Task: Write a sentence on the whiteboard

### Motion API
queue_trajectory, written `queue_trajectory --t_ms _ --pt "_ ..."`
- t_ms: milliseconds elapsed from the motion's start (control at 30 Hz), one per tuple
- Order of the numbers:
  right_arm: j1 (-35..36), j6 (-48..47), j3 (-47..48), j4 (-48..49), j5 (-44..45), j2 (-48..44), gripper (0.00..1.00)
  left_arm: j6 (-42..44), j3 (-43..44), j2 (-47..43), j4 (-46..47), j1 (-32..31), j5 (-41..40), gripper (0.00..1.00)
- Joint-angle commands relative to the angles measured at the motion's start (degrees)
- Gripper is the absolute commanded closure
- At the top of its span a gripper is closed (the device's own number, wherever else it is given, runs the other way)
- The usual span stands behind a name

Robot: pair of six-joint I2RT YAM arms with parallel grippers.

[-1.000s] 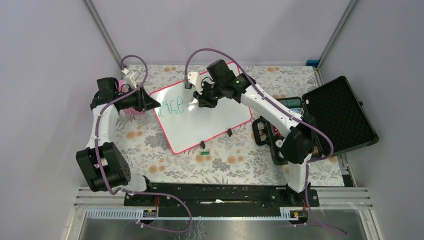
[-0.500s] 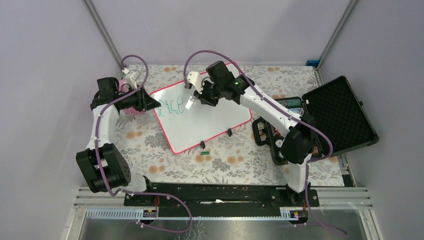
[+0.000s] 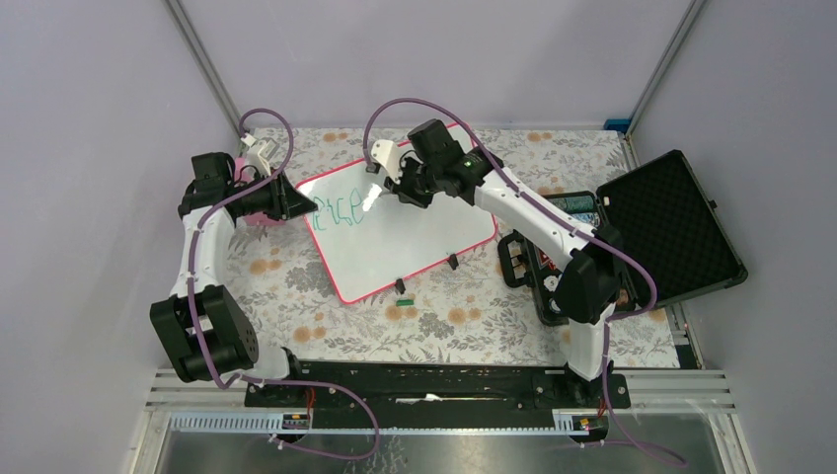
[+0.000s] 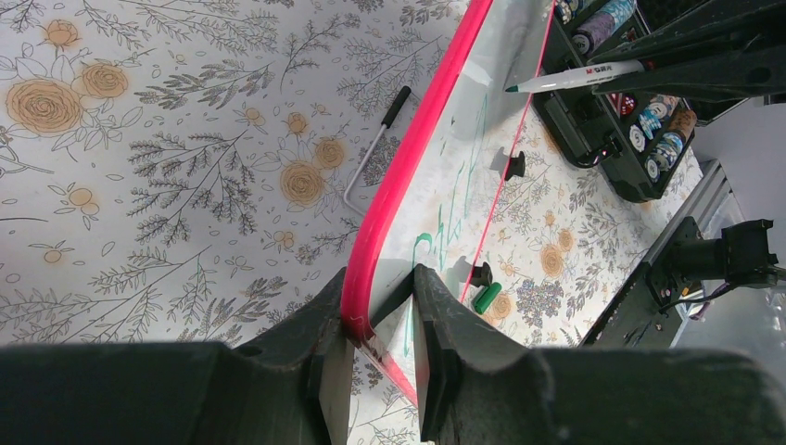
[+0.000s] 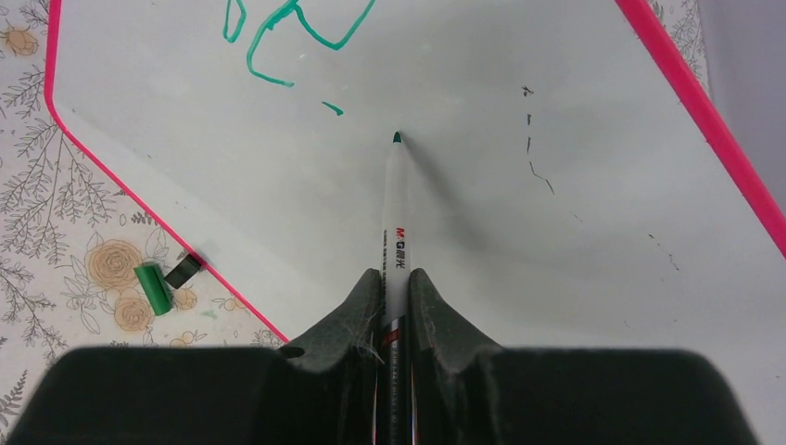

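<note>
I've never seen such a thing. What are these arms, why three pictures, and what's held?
Two robot arms are bolted at the near edge of the table. One picture looks down from above; the other two come from cameras on the wrists. On the table rests a pink-framed whiteboard with green writing. The left gripper pinches the board's edge. The right gripper holds a marker, tip close to the board. A green cap lies beside it; an open black case sits at right.

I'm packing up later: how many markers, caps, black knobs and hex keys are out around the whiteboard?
Marker: 1
Green cap: 1
Black knobs: 2
Hex key: 1
Total: 5
</note>
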Motion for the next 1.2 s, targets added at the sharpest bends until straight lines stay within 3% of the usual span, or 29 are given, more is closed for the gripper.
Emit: queue_trajectory --t_ms 0,500,800,1167 --pt "-1.0 -0.1 1.3 1.4 1.9 0.0 1.00 3.8 0.8 -1.8 2.6 -0.8 -2.0 1.00" --pt "-4.7 -0.6 -1.4 1.4 3.1 -1.6 1.00 3.8 0.6 -1.9 2.6 -0.9 -2.2 1.00" --pt "-4.6 0.7 -0.8 0.6 -5.0 -4.6 1.00 3.9 0.7 -1.8 2.6 -1.0 -2.1 1.00" --pt "-4.6 1.4 3.9 0.7 -5.1 -1.5 1.00 4.1 0.5 -2.1 2.6 -1.1 -2.1 1.00"
